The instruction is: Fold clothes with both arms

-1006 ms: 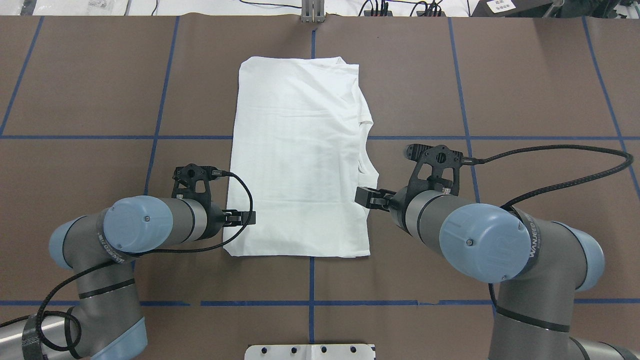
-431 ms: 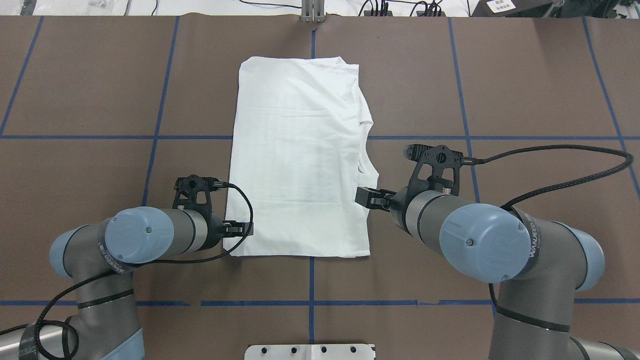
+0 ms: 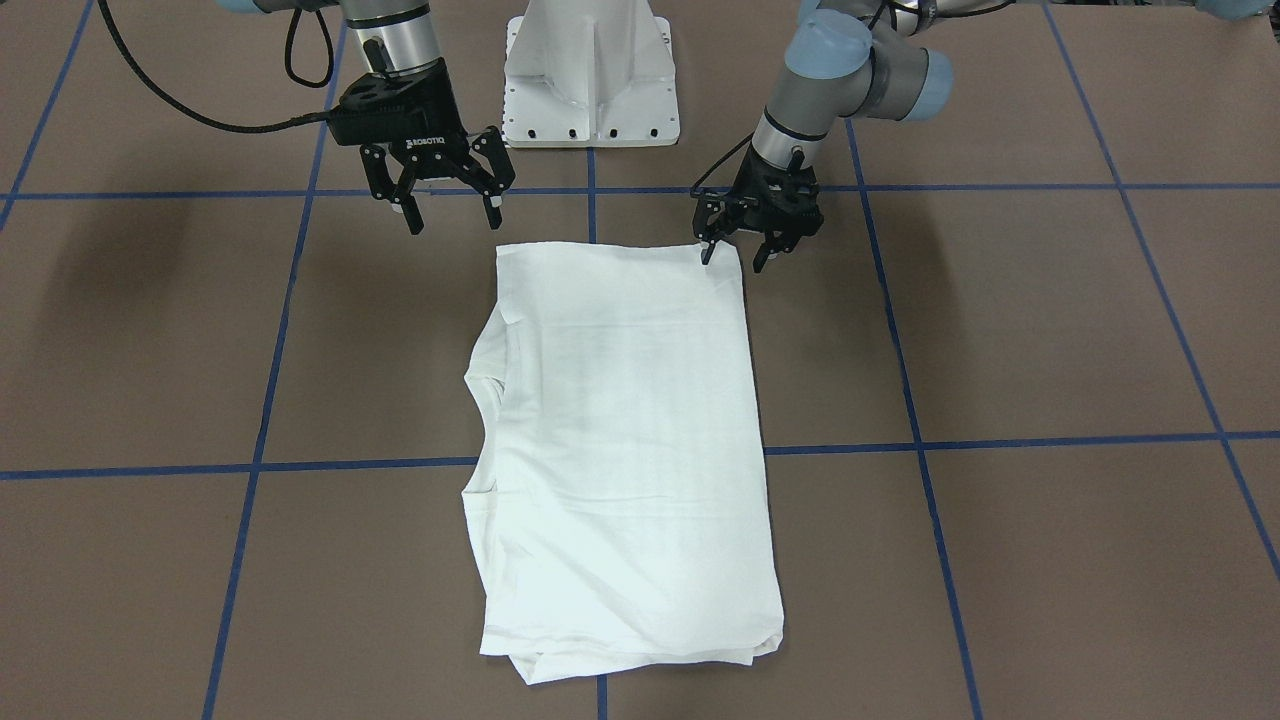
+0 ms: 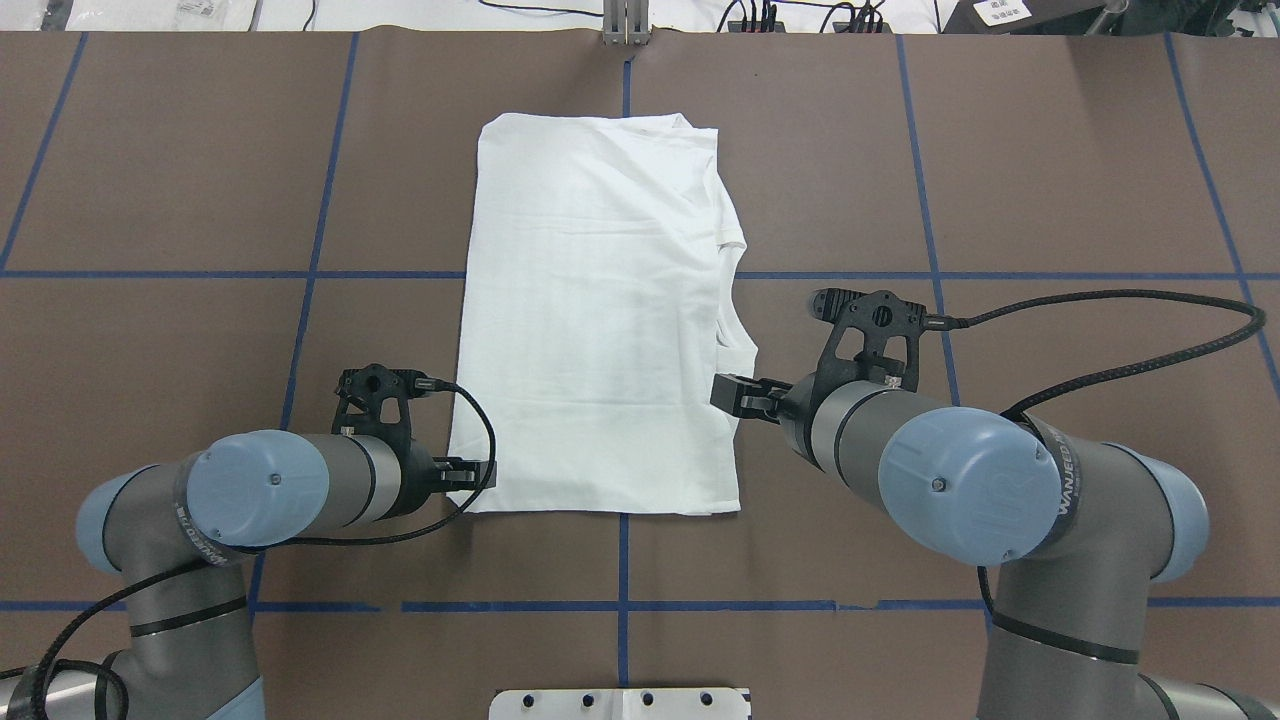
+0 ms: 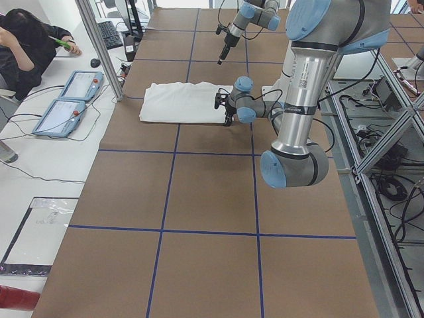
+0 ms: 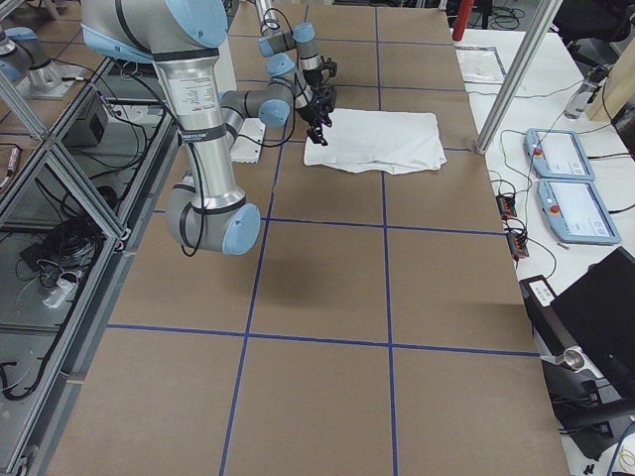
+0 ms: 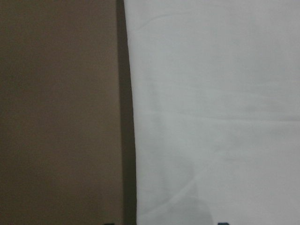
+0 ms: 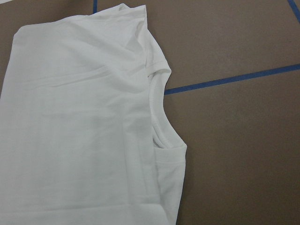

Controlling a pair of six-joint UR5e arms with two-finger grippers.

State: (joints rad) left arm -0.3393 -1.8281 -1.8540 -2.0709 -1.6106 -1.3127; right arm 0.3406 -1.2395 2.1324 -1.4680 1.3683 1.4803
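White letters spell ROBOTIQ on the black body above the jaws of the right arm (image 3: 385, 40), seen from the front-facing camera. In the overhead view, a dark band (image 4: 1075, 490) around that arm carries pale print beginning WANJEED; the rest curves out of sight. The matching band on the left arm (image 4: 350, 480) is too skewed to read.

The left arm (image 4: 255, 490) and right arm (image 4: 960, 485) are built of silver-grey tubes, capped light blue, trailed by black cables (image 4: 1100, 300).

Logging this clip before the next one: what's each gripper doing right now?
Left gripper: open, jaws at a corner of the T-shirt, holding nothing.
Right gripper: open, empty, above the table.
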